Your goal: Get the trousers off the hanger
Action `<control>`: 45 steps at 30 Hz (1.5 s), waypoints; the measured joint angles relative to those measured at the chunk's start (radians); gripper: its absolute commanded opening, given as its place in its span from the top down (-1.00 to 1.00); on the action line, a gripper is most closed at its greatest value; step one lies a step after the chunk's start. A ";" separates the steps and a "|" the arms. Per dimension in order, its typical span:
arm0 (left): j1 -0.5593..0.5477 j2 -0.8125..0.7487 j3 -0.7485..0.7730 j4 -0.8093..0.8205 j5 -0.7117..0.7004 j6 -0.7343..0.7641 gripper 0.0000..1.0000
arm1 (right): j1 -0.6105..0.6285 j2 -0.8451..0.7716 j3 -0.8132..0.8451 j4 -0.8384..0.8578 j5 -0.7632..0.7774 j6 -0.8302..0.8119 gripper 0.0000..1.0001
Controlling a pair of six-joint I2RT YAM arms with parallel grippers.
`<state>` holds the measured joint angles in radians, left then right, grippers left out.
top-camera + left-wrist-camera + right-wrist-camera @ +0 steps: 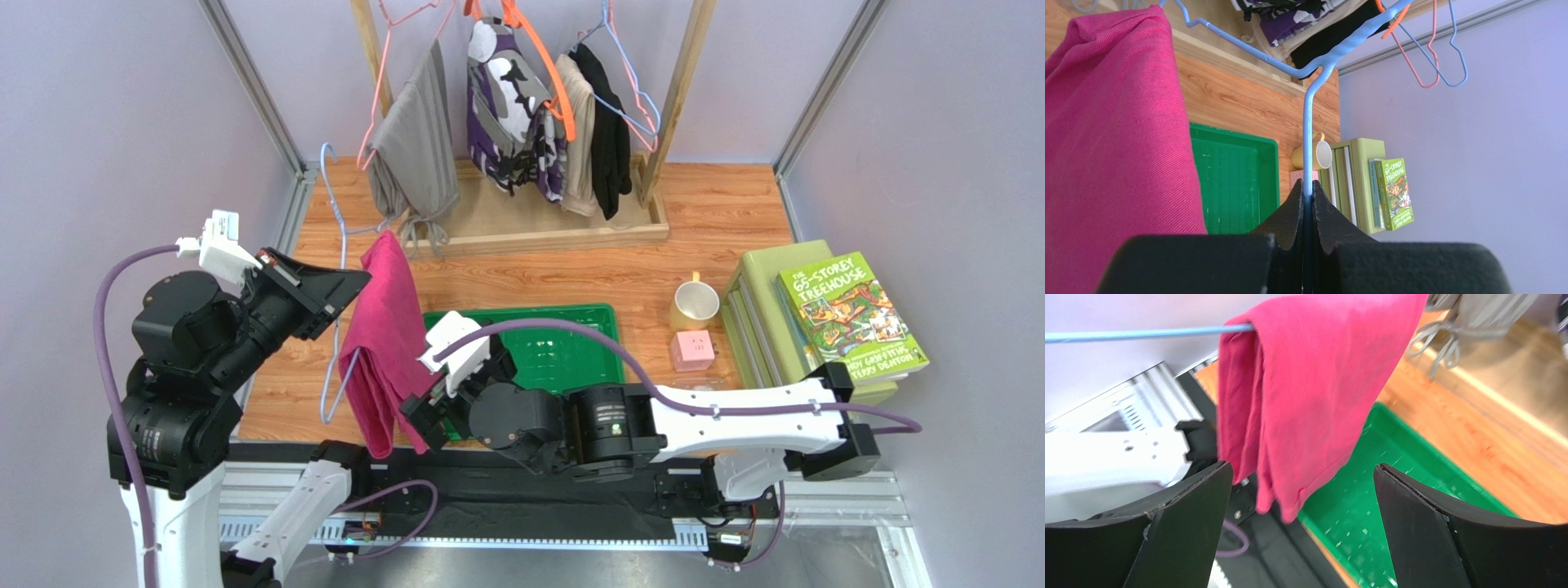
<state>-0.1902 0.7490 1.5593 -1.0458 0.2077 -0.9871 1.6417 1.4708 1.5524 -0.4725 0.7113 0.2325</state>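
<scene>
Landmark: green tray, flat on the wooden table top.
Trousers: magenta-pink and folded, draped over one wire of the hanger and hanging free. They are off the table, at the tray's left edge, and their lower end hangs over the tray's near-left corner.
Hanger: thin light-blue wire, held in the air to the left of the tray. One straight wire runs into the left gripper.
Left gripper: left of the tray, with both fingers pressed together on the hanger wire.
Right gripper: at the tray's near-left corner, jaws spread wide. In the right wrist view the trousers' lower end hangs between the fingers; whether it touches them cannot be told.
Clothes rack: beyond the tray's far edge, carrying several garments on hangers.
Yellow mug: to the right of the tray.
Pink block: to the right of the tray, just nearer than the mug.
Books: further right of the tray, beyond the mug.
</scene>
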 measured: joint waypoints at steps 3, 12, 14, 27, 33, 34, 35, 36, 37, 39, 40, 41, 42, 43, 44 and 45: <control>0.000 0.000 0.013 -0.009 0.001 -0.003 1.00 | -0.007 0.055 0.020 0.050 0.025 -0.051 -0.82; 0.000 0.001 0.075 -0.028 0.010 -0.013 1.00 | -0.016 0.163 0.057 0.157 0.039 -0.145 -0.81; 0.000 0.001 0.096 -0.029 0.015 -0.018 1.00 | -0.018 0.169 0.071 0.166 0.040 -0.152 -0.80; 0.000 -0.001 0.148 -0.035 0.040 -0.040 1.00 | -0.037 0.220 0.109 0.256 0.085 -0.171 -0.75; 0.000 -0.003 0.182 -0.035 0.048 -0.055 1.00 | -0.037 0.238 0.134 0.301 0.092 -0.191 -0.77; 0.000 -0.004 0.186 -0.034 0.050 -0.059 1.00 | -0.037 0.246 0.145 0.306 0.098 -0.196 -0.77; 0.000 -0.005 0.190 -0.034 0.052 -0.062 1.00 | -0.037 0.252 0.152 0.310 0.101 -0.198 -0.77; 0.000 -0.006 0.194 -0.033 0.054 -0.064 1.00 | -0.037 0.259 0.160 0.317 0.106 -0.203 -0.77; 0.000 -0.006 0.199 -0.033 0.056 -0.067 1.00 | -0.037 0.264 0.164 0.322 0.109 -0.206 -0.77; 0.000 -0.006 0.206 -0.032 0.062 -0.069 1.00 | -0.037 0.268 0.165 0.330 0.122 -0.216 -0.78; 0.000 -0.006 0.210 -0.032 0.065 -0.071 1.00 | -0.037 0.269 0.165 0.336 0.128 -0.225 -0.78; 0.000 -0.006 0.212 -0.032 0.068 -0.072 1.00 | -0.037 0.269 0.164 0.341 0.132 -0.232 -0.77; 0.000 -0.006 0.216 -0.031 0.070 -0.074 1.00 | -0.037 0.269 0.164 0.350 0.137 -0.239 -0.78; 0.000 -0.006 0.219 -0.029 0.072 -0.076 1.00 | -0.037 0.269 0.163 0.359 0.140 -0.244 -0.77; 0.000 -0.006 0.221 -0.028 0.072 -0.078 1.00 | -0.037 0.269 0.163 0.365 0.143 -0.249 -0.78; 0.000 -0.006 0.224 -0.027 0.072 -0.080 1.00 | -0.037 0.269 0.163 0.370 0.144 -0.254 -0.78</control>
<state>-0.1902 0.7429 1.7836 -1.0729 0.2798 -1.0676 1.6051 1.7393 1.7157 -0.1024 0.8551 -0.0212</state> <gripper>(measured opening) 0.017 0.887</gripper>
